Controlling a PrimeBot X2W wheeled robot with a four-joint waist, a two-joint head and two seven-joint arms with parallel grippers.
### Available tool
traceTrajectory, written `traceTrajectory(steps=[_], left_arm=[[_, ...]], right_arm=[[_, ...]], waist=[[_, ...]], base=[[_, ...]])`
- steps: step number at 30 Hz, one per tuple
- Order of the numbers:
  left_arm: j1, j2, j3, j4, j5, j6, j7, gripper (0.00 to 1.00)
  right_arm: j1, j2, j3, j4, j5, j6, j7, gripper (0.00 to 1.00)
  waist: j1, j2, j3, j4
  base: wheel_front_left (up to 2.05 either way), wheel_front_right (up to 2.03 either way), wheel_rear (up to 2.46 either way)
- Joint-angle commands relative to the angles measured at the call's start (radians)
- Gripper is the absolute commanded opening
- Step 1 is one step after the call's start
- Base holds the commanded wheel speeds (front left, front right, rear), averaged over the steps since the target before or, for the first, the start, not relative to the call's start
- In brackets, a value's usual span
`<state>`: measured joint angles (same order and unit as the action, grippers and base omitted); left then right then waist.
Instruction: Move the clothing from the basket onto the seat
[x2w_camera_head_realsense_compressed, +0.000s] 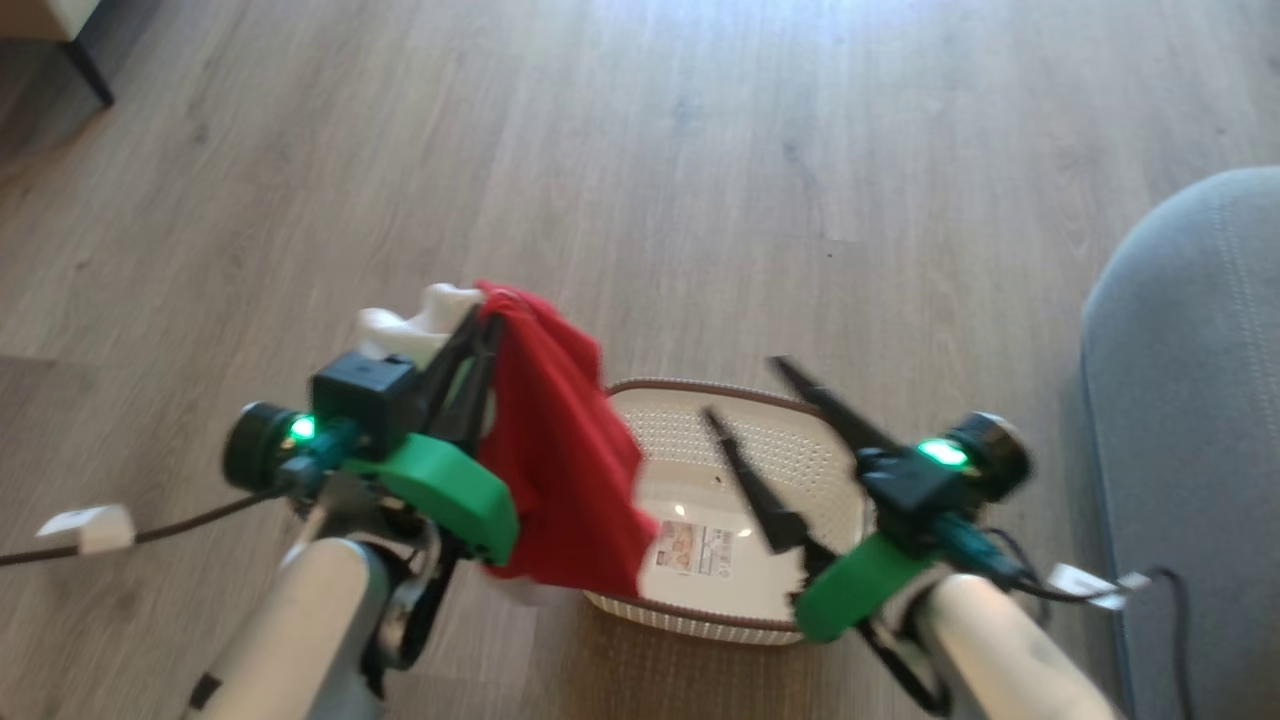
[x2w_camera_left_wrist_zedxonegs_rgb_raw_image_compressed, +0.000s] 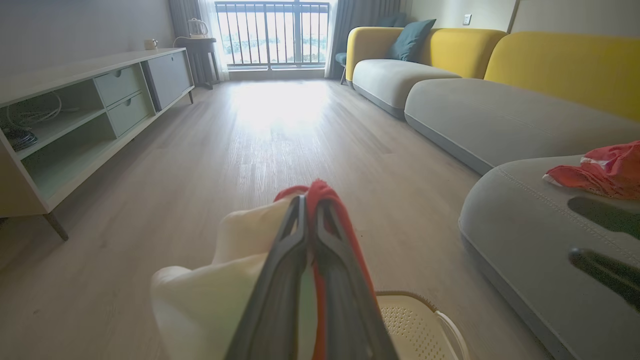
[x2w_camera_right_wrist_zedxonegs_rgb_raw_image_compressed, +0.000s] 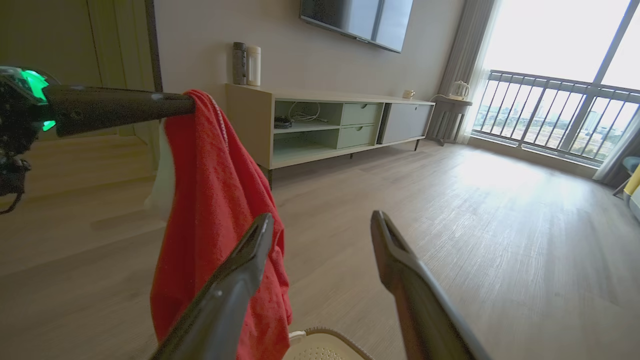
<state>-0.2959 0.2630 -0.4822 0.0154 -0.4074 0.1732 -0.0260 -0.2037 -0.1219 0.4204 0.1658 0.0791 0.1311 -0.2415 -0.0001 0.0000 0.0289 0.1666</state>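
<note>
My left gripper (x2w_camera_head_realsense_compressed: 488, 315) is shut on the clothing: a red garment (x2w_camera_head_realsense_compressed: 560, 450) hangs from its fingers beside the basket's left end, with a white one (x2w_camera_head_realsense_compressed: 420, 325) bunched behind it. In the left wrist view the closed fingers (x2w_camera_left_wrist_zedxonegs_rgb_raw_image_compressed: 295, 250) pinch red cloth (x2w_camera_left_wrist_zedxonegs_rgb_raw_image_compressed: 325, 192) and white cloth (x2w_camera_left_wrist_zedxonegs_rgb_raw_image_compressed: 220, 295). The cream basket (x2w_camera_head_realsense_compressed: 760, 440) stands on the floor below, showing just its paper label (x2w_camera_head_realsense_compressed: 695, 548) inside. Above it, my right gripper (x2w_camera_head_realsense_compressed: 742, 386) is open with nothing between its fingers. The grey seat (x2w_camera_head_realsense_compressed: 1190, 400) lies to the right; another red garment (x2w_camera_left_wrist_zedxonegs_rgb_raw_image_compressed: 600, 170) lies on it.
A low pale cabinet (x2w_camera_right_wrist_zedxonegs_rgb_raw_image_compressed: 325, 125) runs along the wall on wooden floor (x2w_camera_head_realsense_compressed: 650, 150). Yellow-backed sofa sections (x2w_camera_left_wrist_zedxonegs_rgb_raw_image_compressed: 450, 50) continue beyond the seat. A dark furniture leg (x2w_camera_head_realsense_compressed: 90, 70) stands at the far left. A black cable (x2w_camera_head_realsense_compressed: 1175, 600) hangs by the seat.
</note>
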Motion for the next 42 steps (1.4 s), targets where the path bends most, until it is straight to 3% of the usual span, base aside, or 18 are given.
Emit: traceTrajectory(steps=[1,7,20,21,22,23,24,25,27,28,29,30,41,42], left_arm=[[-0.064,0.005,0.031,-0.039,0.01,-0.007,0.002,0.0],[-0.1,-0.035,-0.03,-0.048,0.023,-0.029,0.011,0.0],[-0.133,-0.102,-0.148,-0.104,0.03,-0.07,0.051,0.0],[-0.132,-0.103,-0.151,-0.106,0.027,-0.071,0.055,0.0],[-0.13,-0.103,-0.153,-0.109,0.026,-0.071,0.058,0.0],[-0.129,-0.102,-0.155,-0.111,0.024,-0.071,0.06,0.0],[-0.128,-0.102,-0.156,-0.112,0.023,-0.071,0.062,0.0],[-0.126,-0.099,-0.156,-0.11,0.023,-0.069,0.063,0.03],[-0.123,-0.092,-0.15,-0.105,0.023,-0.065,0.061,0.36],[-0.121,-0.089,-0.147,-0.102,0.023,-0.062,0.059,0.47],[-0.119,-0.085,-0.144,-0.099,0.023,-0.061,0.056,0.85],[-0.117,-0.08,-0.142,-0.092,0.024,-0.059,0.055,1.0],[-0.072,-0.059,-0.126,-0.028,0.008,-0.048,0.016,1.0],[-0.059,-0.058,-0.128,-0.02,0.007,-0.047,0.001,1.0]], right_arm=[[-0.056,0.002,0.045,-0.017,0.016,0.0,0.003,1.0],[-0.185,0.006,0.163,0.087,0.068,0.0,0.0,1.0],[-0.31,0.045,0.264,0.293,0.176,0.0,-0.016,1.0],[-0.316,0.047,0.268,0.301,0.182,0.0,-0.017,0.82],[-0.323,0.049,0.272,0.307,0.188,0.0,-0.018,0.36],[-0.33,0.05,0.274,0.311,0.193,0.0,-0.019,0.0],[-0.335,0.051,0.277,0.315,0.198,0.0,-0.019,0.0],[-0.339,0.052,0.281,0.317,0.204,0.0,-0.019,0.0],[-0.345,0.052,0.28,0.306,0.215,0.0,-0.02,0.0],[-0.346,0.05,0.279,0.299,0.218,0.0,-0.02,0.0],[-0.346,0.046,0.277,0.293,0.22,0.0,-0.02,0.0],[-0.345,0.041,0.274,0.287,0.221,0.0,-0.02,0.0],[-0.3,-0.028,0.192,0.196,0.217,0.0,-0.02,0.0],[-0.282,-0.046,0.167,0.171,0.211,0.0,-0.02,0.0]], waist=[[0.0001,0.0,0.002,0.013],[0.0001,0.0,0.001,0.055],[0.0001,0.0,0.001,0.123],[0.0001,0.0,0.002,0.123],[0.0001,0.0,0.002,0.123],[0.0001,0.0,0.003,0.122],[0.0001,0.0,0.004,0.121],[0.0001,0.0,0.003,0.119],[0.0001,0.0,0.005,0.11],[0.0001,0.0,0.007,0.106],[0.0001,0.0,0.008,0.1],[0.0001,0.0,0.01,0.094],[0.0001,0.0,0.032,-0.018],[0.0001,0.0,0.04,-0.053]], base=[[0.0,0.0,0.0],[0.0,0.0,0.0],[0.0,0.0,0.0],[0.0,0.0,0.0],[0.0,0.0,0.0],[0.0,0.0,0.0],[0.0,0.0,0.0],[0.0,0.0,0.0],[0.0,0.0,0.0],[0.0,0.0,0.0],[0.0,0.0,0.0],[0.0,0.0,0.0],[0.0,0.0,0.0],[0.0,0.0,0.0]])
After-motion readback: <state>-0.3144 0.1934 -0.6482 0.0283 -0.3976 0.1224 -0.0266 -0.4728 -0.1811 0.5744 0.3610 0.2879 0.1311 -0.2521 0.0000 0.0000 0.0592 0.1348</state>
